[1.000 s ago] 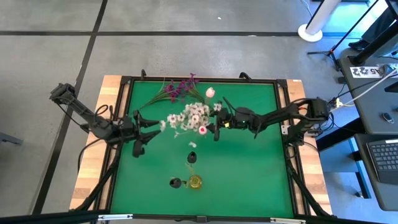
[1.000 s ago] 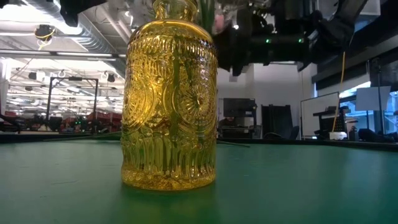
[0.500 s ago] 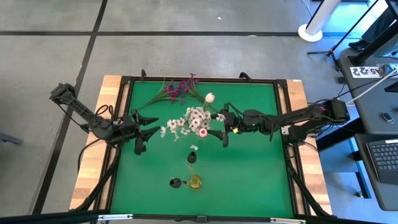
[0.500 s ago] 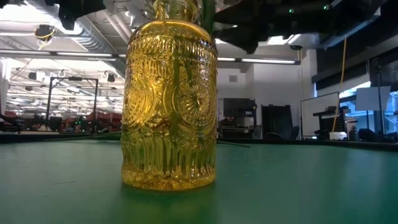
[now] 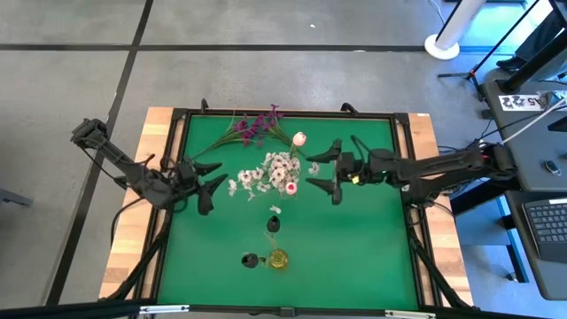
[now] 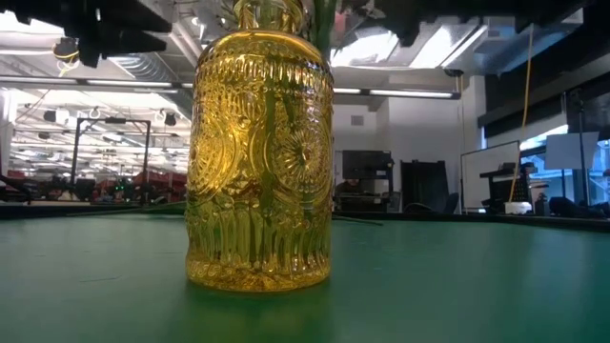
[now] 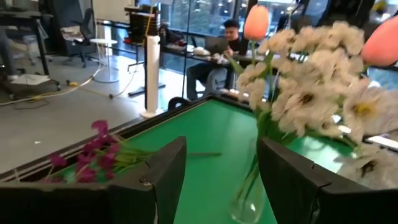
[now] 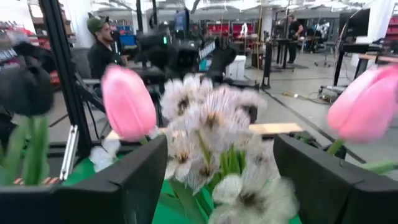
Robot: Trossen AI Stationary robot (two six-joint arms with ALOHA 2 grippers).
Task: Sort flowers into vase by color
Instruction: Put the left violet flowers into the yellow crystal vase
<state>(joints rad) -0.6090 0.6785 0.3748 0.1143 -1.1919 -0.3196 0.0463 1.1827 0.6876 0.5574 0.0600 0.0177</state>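
White blossoms [image 5: 270, 170] and tulips [image 5: 299, 138] stood vased between spread left gripper [image 5: 206, 180] and spread right gripper [image 5: 324, 170]; magenta sprigs [image 5: 255, 125] lay unsorted beyond.

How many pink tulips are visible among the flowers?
2. One pink tulip stands at the edge of the white blossom cluster nearest the magenta sprigs; the other is on the cluster's side facing the yellow glass vase. Others may be hidden among blossoms.

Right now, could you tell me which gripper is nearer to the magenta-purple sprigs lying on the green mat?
Left. The left gripper sits just beside the magenta-purple sprigs; the right gripper is farther, beyond the white blossoms.
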